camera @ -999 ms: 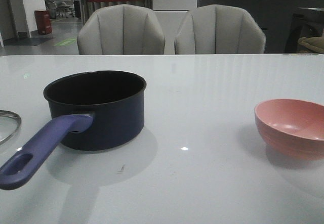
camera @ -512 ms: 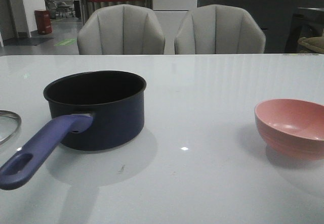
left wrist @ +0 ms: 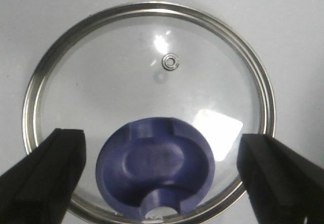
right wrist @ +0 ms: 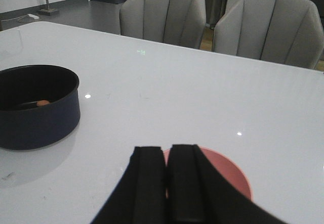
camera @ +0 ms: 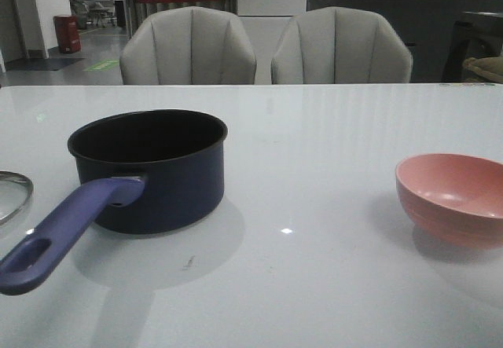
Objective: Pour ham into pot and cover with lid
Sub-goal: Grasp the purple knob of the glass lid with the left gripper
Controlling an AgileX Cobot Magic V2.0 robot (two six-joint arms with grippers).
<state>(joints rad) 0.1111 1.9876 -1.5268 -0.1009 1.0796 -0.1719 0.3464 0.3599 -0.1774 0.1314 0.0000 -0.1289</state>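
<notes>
Left wrist view: left gripper [left wrist: 162, 183] spread wide astride lid [left wrist: 91, 87] knob [left wrist: 154, 171]; descend centred, then clamp. Right gripper [right wrist: 167, 183] clenched, empty.

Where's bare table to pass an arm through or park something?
Widest bare stretch lies between the pot and the pink bowl, running back to the chairs. Tightest spot is the left edge, where the pot handle angles toward the lid.

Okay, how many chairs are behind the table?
2. One chair stands behind the far edge of the table, beyond the pot; the other chair is right beside it, nearer the pink bowl's side.
</notes>
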